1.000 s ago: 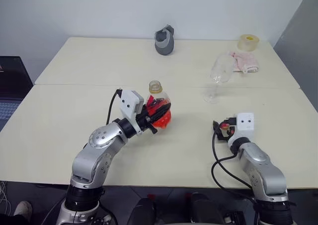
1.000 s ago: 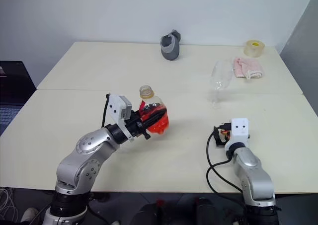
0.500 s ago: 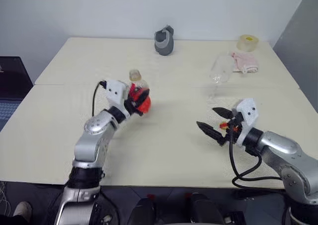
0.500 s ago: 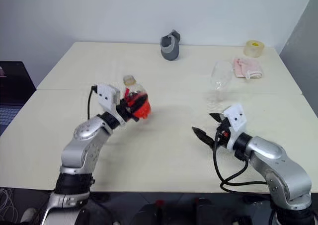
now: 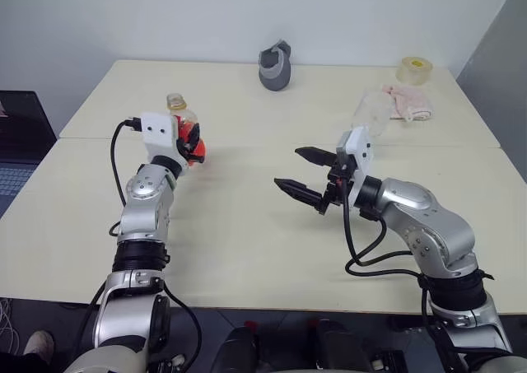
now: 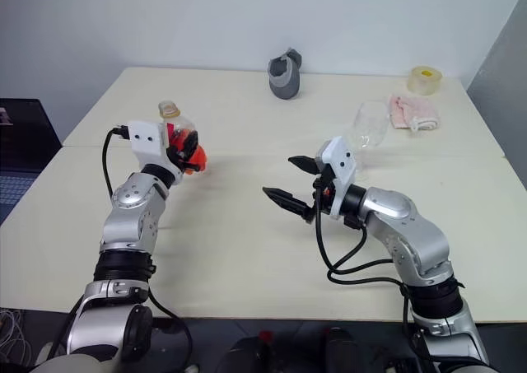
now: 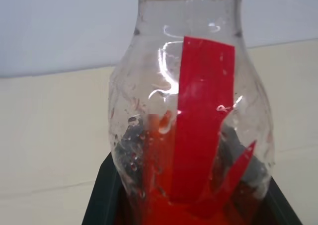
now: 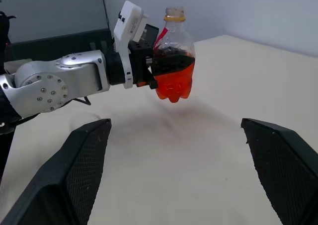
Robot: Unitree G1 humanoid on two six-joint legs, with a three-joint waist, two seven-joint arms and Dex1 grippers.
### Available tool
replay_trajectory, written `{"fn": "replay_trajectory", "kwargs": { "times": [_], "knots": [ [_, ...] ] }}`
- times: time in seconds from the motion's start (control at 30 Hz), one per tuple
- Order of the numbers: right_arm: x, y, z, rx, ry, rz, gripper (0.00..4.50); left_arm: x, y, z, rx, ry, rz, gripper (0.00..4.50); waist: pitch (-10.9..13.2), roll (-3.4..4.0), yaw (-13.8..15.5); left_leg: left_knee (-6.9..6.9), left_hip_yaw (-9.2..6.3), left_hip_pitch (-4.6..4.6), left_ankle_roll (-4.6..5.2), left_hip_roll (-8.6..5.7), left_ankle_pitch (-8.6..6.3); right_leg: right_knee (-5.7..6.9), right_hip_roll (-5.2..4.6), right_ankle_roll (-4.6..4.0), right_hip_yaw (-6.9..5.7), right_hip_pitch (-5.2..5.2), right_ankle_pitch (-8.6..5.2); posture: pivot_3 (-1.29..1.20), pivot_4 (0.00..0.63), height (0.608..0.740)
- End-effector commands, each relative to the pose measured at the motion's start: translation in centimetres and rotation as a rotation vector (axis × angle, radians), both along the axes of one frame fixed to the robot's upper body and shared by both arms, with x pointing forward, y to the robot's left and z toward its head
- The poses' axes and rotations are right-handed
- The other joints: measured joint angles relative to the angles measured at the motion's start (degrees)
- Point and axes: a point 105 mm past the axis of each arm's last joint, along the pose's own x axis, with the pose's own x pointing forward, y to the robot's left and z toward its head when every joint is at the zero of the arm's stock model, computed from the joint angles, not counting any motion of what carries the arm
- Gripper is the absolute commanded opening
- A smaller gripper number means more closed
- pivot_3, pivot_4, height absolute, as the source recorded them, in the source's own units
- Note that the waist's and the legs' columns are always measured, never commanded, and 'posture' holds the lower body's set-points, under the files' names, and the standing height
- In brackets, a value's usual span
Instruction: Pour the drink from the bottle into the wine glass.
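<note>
Gripping the bottle around its bulbous lower body, the left gripper holds it upright and lifted clear of the surface, out over the robot's left side near the seam between the two pale tabletops. Its jaws are clenched on the clear plastic, and the bottle's mouth is open, with no cap on it. The drink, bright red and translucent, fills only the lower part of the bottle, while a red label strip runs up the side toward the neck. The right gripper hangs above the middle of the surface with its jaws spread wide and grasping nothing, their black fingertips pointing toward the robot's left, in the bottle's direction but well apart from it. The wine glass stands on the surface behind the right gripper's wrist, its lower part hidden by it. Farther back sit a grey jug, a pink cloth just beside the glass, and a roll of tape near the far right corner.
</note>
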Motion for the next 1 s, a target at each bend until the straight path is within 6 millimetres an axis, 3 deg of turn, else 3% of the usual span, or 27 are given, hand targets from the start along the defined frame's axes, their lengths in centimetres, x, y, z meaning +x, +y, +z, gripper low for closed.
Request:
{"fn": "replay_trajectory", "kwargs": {
  "times": [0.03,0.37,0.5,0.7,1.0],
  "knots": [
    [-0.7,0.6,0.9,-0.016,-0.092,0.04,4.48,-0.1,1.0,1.2,-0.03,-0.078,0.039,1.4,0.0,0.0,-0.01,0.0,0.0,0.0,0.0,-0.02,0.0,0.0,0.0,0.0,-0.01,0.0,0.0,0.0,0.15,0.74],
    [-0.2,0.6,1.1,-0.022,-0.134,-0.001,4.48,0.3,0.4,-0.8,-0.075,-0.056,0.005,1.4,-0.01,-0.02,-0.02,0.0,-0.01,0.0,0.0,-0.03,0.0,0.01,-0.01,0.0,-0.02,-0.01,0.0,0.0,0.15,0.74],
    [0.2,0.3,1.0,-0.032,-0.144,-0.018,4.5,0.1,0.6,-1.3,-0.077,-0.049,0.01,2.49,-0.01,-0.02,-0.02,0.0,-0.02,0.01,0.0,-0.03,0.0,0.02,0.0,0.0,-0.01,-0.02,0.0,0.0,0.15,0.74],
    [-0.1,0.4,0.8,-0.037,-0.145,-0.008,4.5,-0.5,0.9,-1.6,-0.062,-0.04,0.019,4.46,-0.01,-0.02,-0.05,-0.01,-0.01,0.02,0.0,-0.02,0.0,0.03,0.0,0.0,0.0,-0.02,0.0,0.0,0.15,0.74],
    [-0.3,0.2,0.4,-0.027,-0.139,-0.025,4.5,-3.8,0.8,-2.4,-0.071,-0.001,0.01,4.48,-0.02,-0.02,-0.07,-0.02,-0.04,0.03,0.0,0.07,0.0,0.05,-0.01,0.0,0.02,-0.02,0.0,0.0,0.15,0.74]
  ]
}}
